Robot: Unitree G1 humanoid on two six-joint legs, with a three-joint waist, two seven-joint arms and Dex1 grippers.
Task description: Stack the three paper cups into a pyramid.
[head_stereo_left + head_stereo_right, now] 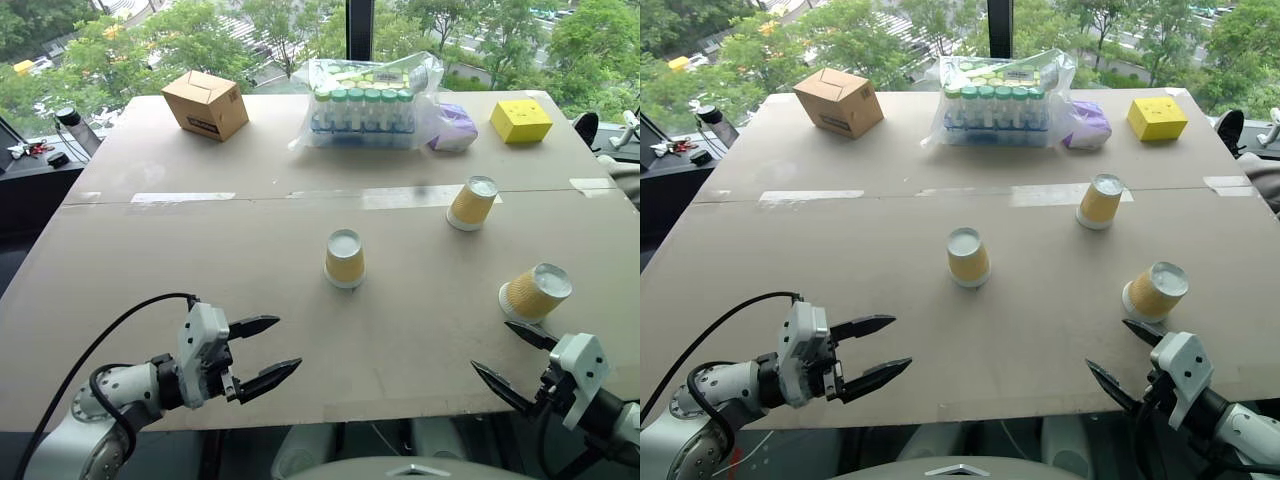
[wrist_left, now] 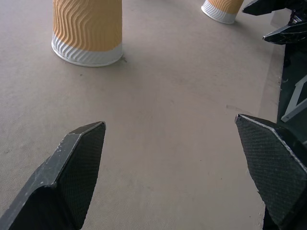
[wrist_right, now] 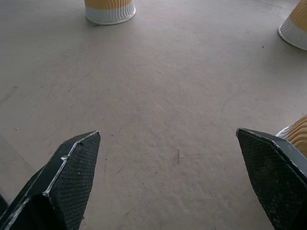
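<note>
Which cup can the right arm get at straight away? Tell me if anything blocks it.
Probably the nearest paper cup, just ahead of the right gripper. Its jaws stand open, and bare table lies between them and the cup, so nothing looks in the way.

Head stereo pair looks forward and down over table (image 1: 300, 330); wrist cameras sit low, near its surface (both catch middle cup (image 2: 87, 31)).

Three paper cups (image 1: 345, 257) (image 1: 472, 202) (image 1: 535, 291) stand upside down and apart on the bench (image 1: 200, 300), none stacked. Along the far edge are one brown cardboard box (image 1: 205, 104), one clear bag of green-capped vials (image 1: 365, 105), one purple item (image 1: 455, 128) and one yellow box (image 1: 520, 120) near the far right corner.
</note>
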